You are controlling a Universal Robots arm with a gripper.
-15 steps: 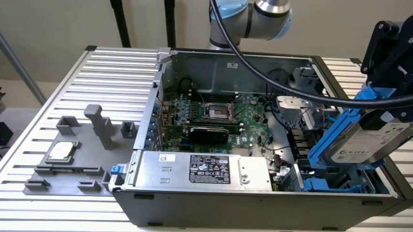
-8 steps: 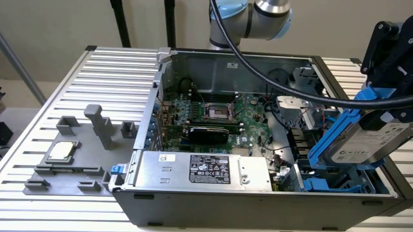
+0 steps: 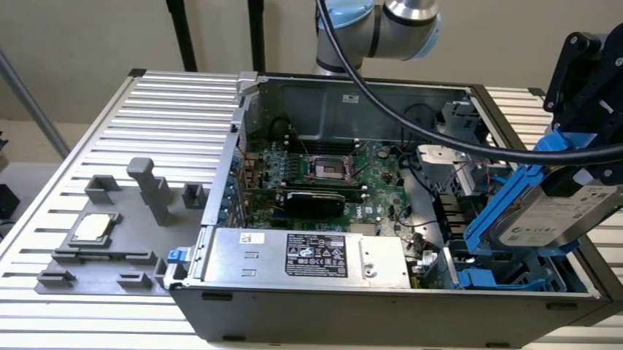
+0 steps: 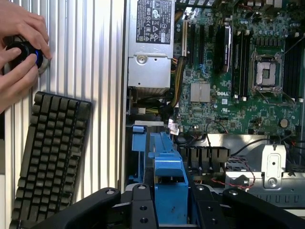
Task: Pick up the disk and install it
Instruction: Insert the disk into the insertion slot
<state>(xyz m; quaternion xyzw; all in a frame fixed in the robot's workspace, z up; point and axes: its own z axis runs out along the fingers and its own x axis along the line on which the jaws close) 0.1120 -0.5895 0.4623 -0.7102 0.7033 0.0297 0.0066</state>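
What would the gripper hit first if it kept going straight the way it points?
Probably the blue drive bay in the computer case, directly beneath the disk that the gripper holds; depth is unclear.

The motherboard (image 4: 205, 109) reads DELL; the label (image 3: 533, 224) on the disk (image 3: 579, 204) is illegible.

Ribbed aluminium bench (image 3: 175, 102). Open computer case (image 3: 389, 310) sits on it. Grey fixture plate (image 3: 98, 281) with upright posts just beside case, exterior view's left. Black keyboard (image 4: 50, 152) flat on bench beside case; round black knob (image 4: 24, 53) near it, under person's hands (image 4: 16, 28).
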